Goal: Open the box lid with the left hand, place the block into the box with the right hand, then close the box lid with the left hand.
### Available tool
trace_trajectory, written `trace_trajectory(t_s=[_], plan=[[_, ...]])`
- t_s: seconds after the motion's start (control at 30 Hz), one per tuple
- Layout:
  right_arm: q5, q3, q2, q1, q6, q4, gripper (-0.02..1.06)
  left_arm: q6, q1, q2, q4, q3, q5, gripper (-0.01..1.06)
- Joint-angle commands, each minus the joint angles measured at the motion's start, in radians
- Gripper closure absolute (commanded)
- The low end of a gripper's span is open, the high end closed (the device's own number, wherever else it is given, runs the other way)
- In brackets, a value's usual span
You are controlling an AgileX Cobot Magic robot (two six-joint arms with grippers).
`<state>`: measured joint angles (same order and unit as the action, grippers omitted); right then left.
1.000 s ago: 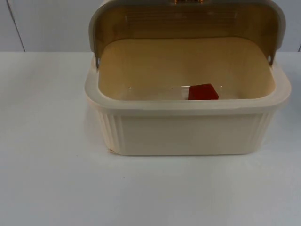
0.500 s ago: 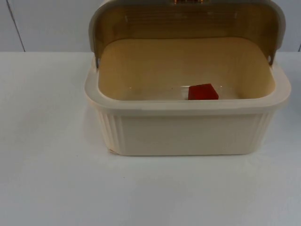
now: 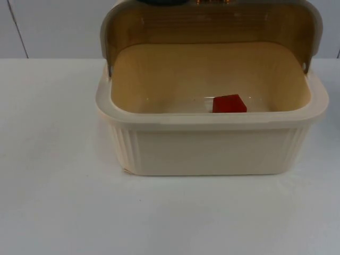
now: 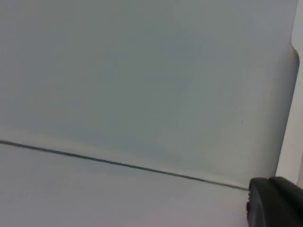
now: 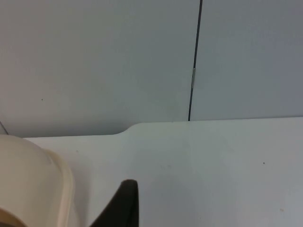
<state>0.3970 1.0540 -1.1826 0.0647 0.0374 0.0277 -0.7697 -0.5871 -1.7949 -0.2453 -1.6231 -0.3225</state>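
- inside the cream box (image 3: 212, 149) on the white desk (image 3: 53, 202), the red block (image 3: 229, 103) lies toward the back wall, lid (image 3: 210, 24) raised behind it.
- the left gripper (image 3: 162, 1) hovers at the lid's top edge, above and behind the block; whether its fingers are apart, i cannot tell.
- the right gripper's fingertip (image 5: 120, 205) sits beside the box rim (image 5: 33, 184); its state i cannot tell.

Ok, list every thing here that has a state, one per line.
box: upright on the table, open.
lid: swung up and back, not yet closed.
block: lying inside the box on its floor.
left gripper: facing the partition wall.
right gripper: over the table beside the box, holding nothing.
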Motion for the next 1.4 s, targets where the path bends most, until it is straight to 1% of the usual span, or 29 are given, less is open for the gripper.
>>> trace_trajectory(t_s=[0.0, 0.1, 0.17, 0.23, 0.27, 0.3, 0.33, 0.37, 0.4, 0.43, 0.47, 0.5, 0.53, 0.63, 1.03, 1.13, 1.3, 1.37], plan=[[-0.003, -0.001, 0.001, -0.004, -0.003, -0.006, 0.0, 0.023, -0.004, 0.001, 0.055, -0.009, 0.028, 1.05], [-0.003, -0.001, 0.001, -0.004, -0.003, -0.006, 0.0, 0.02, -0.004, 0.001, 0.066, -0.009, 0.032, 1.05], [-0.003, -0.001, 0.001, -0.004, -0.003, -0.006, 0.0, 0.04, -0.004, 0.001, 0.114, -0.009, 0.026, 1.05], [-0.003, -0.001, 0.001, -0.004, -0.003, -0.006, 0.0, 0.033, -0.004, -0.011, 0.164, -0.009, -0.003, 1.05], [-0.003, -0.001, 0.001, -0.004, -0.003, -0.006, 0.0, -0.007, -0.004, -0.019, 0.187, -0.009, -0.029, 1.05], [-0.003, -0.001, 0.001, -0.004, -0.003, -0.006, 0.0, -0.007, -0.004, -0.019, 0.187, -0.009, -0.029, 1.05], [-0.003, -0.001, 0.001, -0.004, -0.003, -0.006, 0.0, -0.11, -0.004, -0.027, 0.245, -0.009, -0.071, 1.05], [-0.003, -0.001, 0.001, -0.004, -0.003, -0.006, 0.0, -0.334, 0.007, -0.043, 0.424, -0.009, -0.144, 1.05], [-0.003, -0.001, 0.001, -0.004, -0.003, -0.006, 0.0, -0.475, 0.019, -0.051, 0.551, -0.009, -0.175, 1.05], [0.003, -0.001, 0.001, -0.004, -0.003, -0.006, 0.0, -0.544, 0.035, -0.055, 0.692, -0.009, -0.19, 1.05], [0.003, -0.001, 0.001, -0.004, -0.003, -0.006, 0.0, -0.544, 0.035, -0.055, 0.692, -0.009, -0.19, 1.05], [0.005, -0.001, 0.001, -0.004, -0.003, -0.006, 0.0, -0.58, 0.046, -0.057, 0.771, -0.009, -0.18, 1.05], [0.005, -0.001, 0.001, -0.004, -0.003, -0.006, 0.0, -0.575, 0.053, -0.059, 0.784, -0.009, -0.155, 1.05], [0.008, -0.001, 0.001, -0.004, -0.003, -0.006, 0.0, -0.553, 0.053, -0.061, 0.729, -0.009, -0.126, 1.05], [0.007, -0.001, 0.001, -0.004, -0.003, -0.009, 0.0, -0.548, 0.053, -0.108, 0.736, -0.009, -0.132, 1.05], [0.01, -0.001, 0.001, -0.004, -0.003, -0.028, 0.0, -0.548, 0.053, -0.119, 0.734, -0.009, -0.136, 1.05], [0.01, -0.001, 0.001, -0.004, -0.003, -0.028, 0.0, -0.548, 0.053, -0.122, 0.732, -0.009, -0.165, 1.05], [0.01, -0.001, 0.001, -0.004, -0.003, -0.028, 0.0, -0.523, 0.053, -0.122, 0.712, -0.009, -0.169, 1.05]])
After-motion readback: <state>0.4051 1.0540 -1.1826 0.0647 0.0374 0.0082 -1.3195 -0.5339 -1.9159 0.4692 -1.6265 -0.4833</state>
